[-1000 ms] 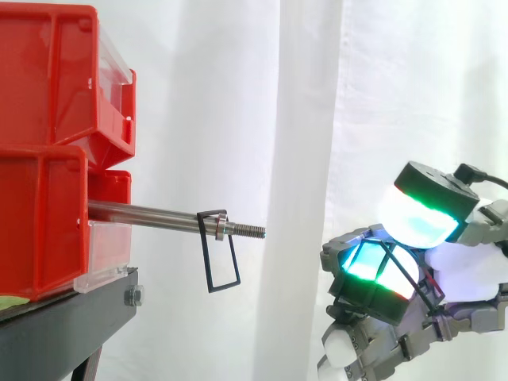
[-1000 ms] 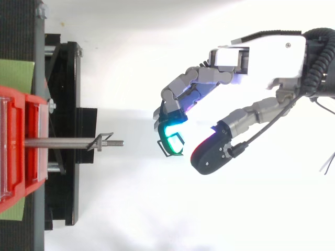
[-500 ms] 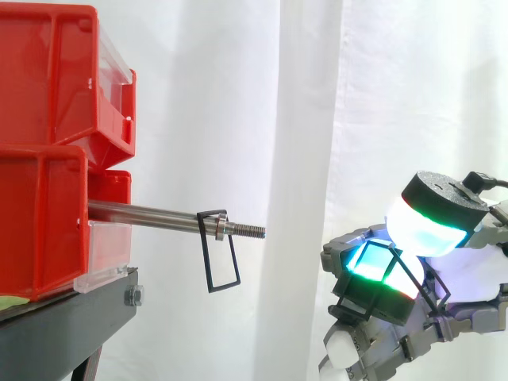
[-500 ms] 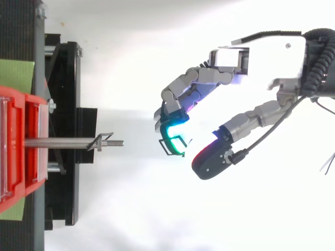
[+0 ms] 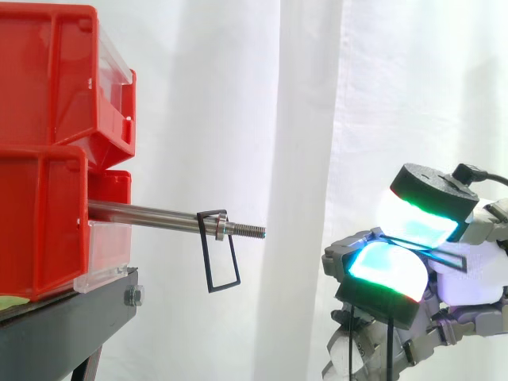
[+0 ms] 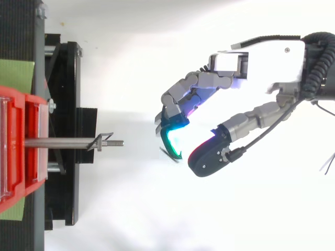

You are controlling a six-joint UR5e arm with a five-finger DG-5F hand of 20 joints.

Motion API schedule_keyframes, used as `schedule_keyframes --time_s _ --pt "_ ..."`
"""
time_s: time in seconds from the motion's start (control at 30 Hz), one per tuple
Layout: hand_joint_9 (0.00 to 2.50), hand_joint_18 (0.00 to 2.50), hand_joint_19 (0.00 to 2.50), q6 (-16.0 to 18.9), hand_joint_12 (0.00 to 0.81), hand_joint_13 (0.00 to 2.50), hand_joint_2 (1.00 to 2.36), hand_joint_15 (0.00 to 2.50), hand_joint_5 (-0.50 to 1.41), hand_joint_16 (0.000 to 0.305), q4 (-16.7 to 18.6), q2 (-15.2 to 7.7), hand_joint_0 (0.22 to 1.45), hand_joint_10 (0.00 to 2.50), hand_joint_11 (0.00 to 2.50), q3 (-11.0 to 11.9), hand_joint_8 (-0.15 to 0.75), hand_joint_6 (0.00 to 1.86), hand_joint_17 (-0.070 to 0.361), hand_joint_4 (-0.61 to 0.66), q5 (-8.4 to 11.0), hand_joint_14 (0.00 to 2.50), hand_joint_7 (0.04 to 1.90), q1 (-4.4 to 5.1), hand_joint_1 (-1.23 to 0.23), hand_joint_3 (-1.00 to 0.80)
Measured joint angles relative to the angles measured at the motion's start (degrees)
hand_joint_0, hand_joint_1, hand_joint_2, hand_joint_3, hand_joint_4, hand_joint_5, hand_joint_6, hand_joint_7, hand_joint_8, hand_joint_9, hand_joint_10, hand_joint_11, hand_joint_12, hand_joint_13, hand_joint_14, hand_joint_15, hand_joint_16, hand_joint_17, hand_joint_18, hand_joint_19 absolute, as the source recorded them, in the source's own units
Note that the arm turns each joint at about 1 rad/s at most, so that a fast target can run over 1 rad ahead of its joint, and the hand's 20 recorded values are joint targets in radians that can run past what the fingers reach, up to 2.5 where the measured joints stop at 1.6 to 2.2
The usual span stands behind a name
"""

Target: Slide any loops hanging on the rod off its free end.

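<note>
**Item:** loop, thin black wire bent into a narrow rectangle. It hangs on the rod just short of the threaded free end, tilted slightly.

**Carrier:** bare metal rod, jutting level out of the red bins on a black stand, with a white curtain behind.

**Handling, as judged:** very light and stiff for its weight, and it would swing at a touch. Smooth wire on smooth rod should slide easily, though the thread may catch it. Best taken low on a side bar or the bottom bar and drawn along the rod's line.

**Hand****:** well apart from the rod, beyond its free end and lower. It grips another thin black wire loop.

**Unclear:** the rod's root is hidden among the bins. A small fitting where the loop hangs is hard to make out.
</note>
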Motion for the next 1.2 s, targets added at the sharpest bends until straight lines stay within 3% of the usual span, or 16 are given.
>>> schedule_keyframes --time_s 0.33,0.53,0.83,1.2 --pt "0.76 0.47 0.06 -0.04 0.246 0.61 1.02 0.00 -0.16 0.034 -0.02 0.01 0.56 0.00 0.12 0.01 0.267 0.83 0.077 0.08 -0.01 0.00 1.35 0.02 -0.72 -0.22" --pt "0.75 0.47 0.06 0.53 0.246 0.60 1.02 0.00 -0.17 0.034 -0.02 0.03 0.56 0.00 0.12 0.01 0.261 0.83 0.077 0.08 0.00 0.00 1.33 0.02 -0.74 -0.25" --pt "0.76 0.48 0.05 2.11 0.242 0.61 1.02 0.00 -0.17 0.034 -0.84 0.05 0.57 0.00 0.10 0.40 0.254 0.86 0.077 -0.09 0.01 0.00 1.36 0.07 -0.71 -0.11" --pt "0.75 0.48 0.05 2.35 0.237 0.61 1.02 0.00 -0.19 0.034 -1.37 0.04 0.60 0.00 0.11 1.30 0.241 0.87 0.076 -0.09 -0.14 0.00 1.31 -0.21 -0.78 -0.20"
